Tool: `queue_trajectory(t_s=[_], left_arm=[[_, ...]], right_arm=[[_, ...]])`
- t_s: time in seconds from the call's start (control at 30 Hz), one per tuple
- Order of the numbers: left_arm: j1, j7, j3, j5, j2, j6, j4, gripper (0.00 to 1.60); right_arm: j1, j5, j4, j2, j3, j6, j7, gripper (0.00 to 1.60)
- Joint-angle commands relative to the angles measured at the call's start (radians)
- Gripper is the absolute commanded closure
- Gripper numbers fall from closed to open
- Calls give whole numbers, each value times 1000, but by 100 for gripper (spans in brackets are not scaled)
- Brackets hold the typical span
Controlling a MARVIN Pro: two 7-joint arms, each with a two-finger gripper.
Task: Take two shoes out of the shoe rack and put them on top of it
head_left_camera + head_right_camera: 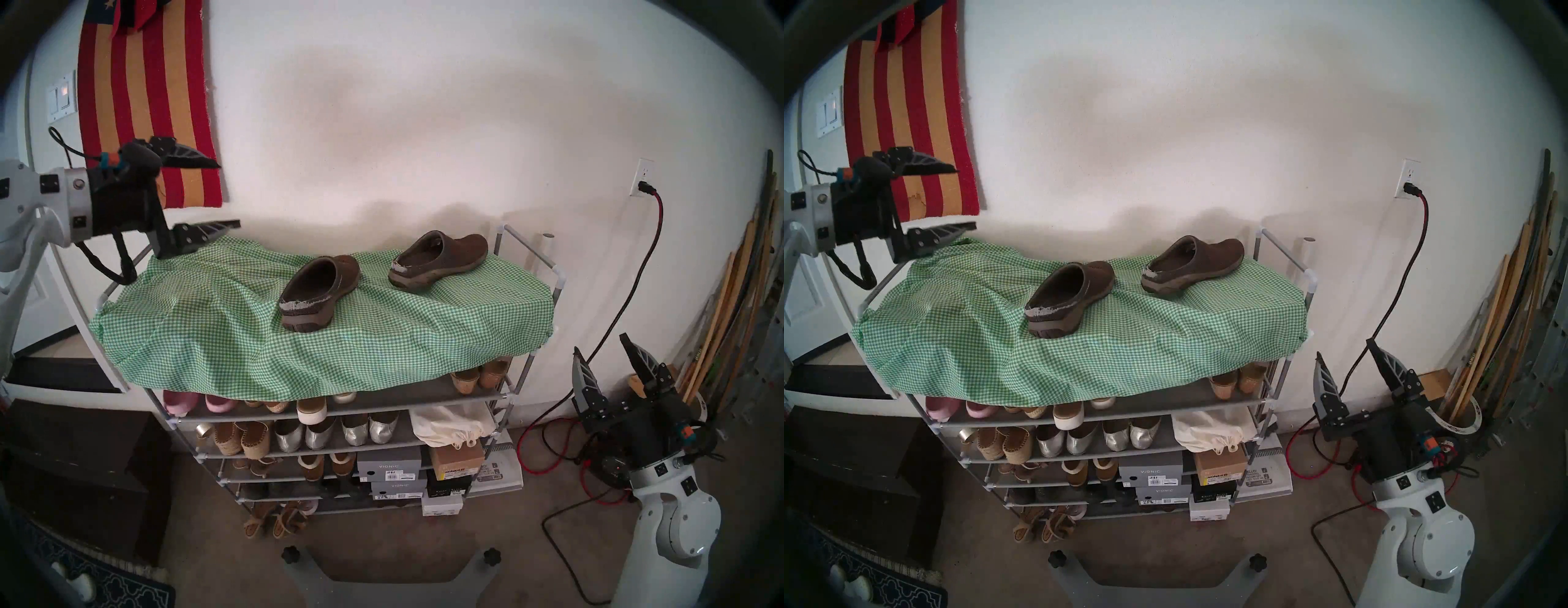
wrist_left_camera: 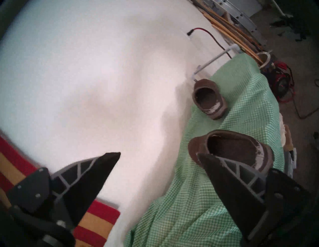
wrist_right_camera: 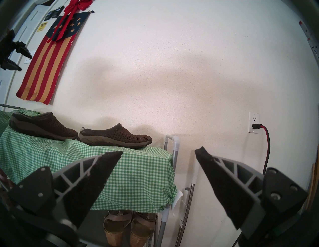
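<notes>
Two dark brown backless clogs stand upright on the green-white gingham cloth (image 1: 212, 322) that covers the top of the shoe rack (image 1: 530, 250). One clog (image 1: 320, 293) sits mid-top, the other (image 1: 439, 259) toward the back right. The left wrist view shows the near clog (image 2: 233, 148) and the far clog (image 2: 207, 98). My left gripper (image 1: 229, 194) hovers open and empty above the rack's back left corner, well clear of both clogs. My right gripper (image 1: 600, 344) stands open and empty to the right of the rack, below its top. From there the clogs (image 3: 115, 136) appear side-on.
Lower shelves hold silver flats (image 1: 335, 433), tan espadrilles (image 1: 242, 437), sandals (image 3: 129, 227), a cloth bag and shoe boxes (image 1: 390, 467). A red cable (image 1: 655, 237) runs from the wall outlet to the floor at right. Wooden slats (image 1: 729, 322) lean far right; a striped flag (image 1: 144, 102) hangs at left.
</notes>
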Motion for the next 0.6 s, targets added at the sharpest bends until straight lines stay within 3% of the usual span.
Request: queue_trajectory(t_s=[0.0, 0.2, 0.27, 0.3, 0.33, 0.57], left_arm=[[80, 92, -132, -71, -106, 40, 1, 0], [168, 150, -161, -79, -216, 66, 6, 0], [160, 150, -138, -83, -189, 72, 21, 0], [195, 166, -166, -87, -226, 67, 3, 0], [184, 171, -159, -92, -217, 72, 7, 0], [285, 261, -229, -127, -322, 44, -68, 0]], right_arm=[[2, -2, -2, 2, -4, 3, 1, 0], [1, -1, -2, 2, -3, 2, 1, 0], [1, -1, -1, 2, -3, 1, 1, 0], [1, -1, -1, 2, -3, 1, 1, 0], [1, -1, -2, 2, -3, 1, 1, 0], [1, -2, -2, 2, -4, 2, 1, 0]])
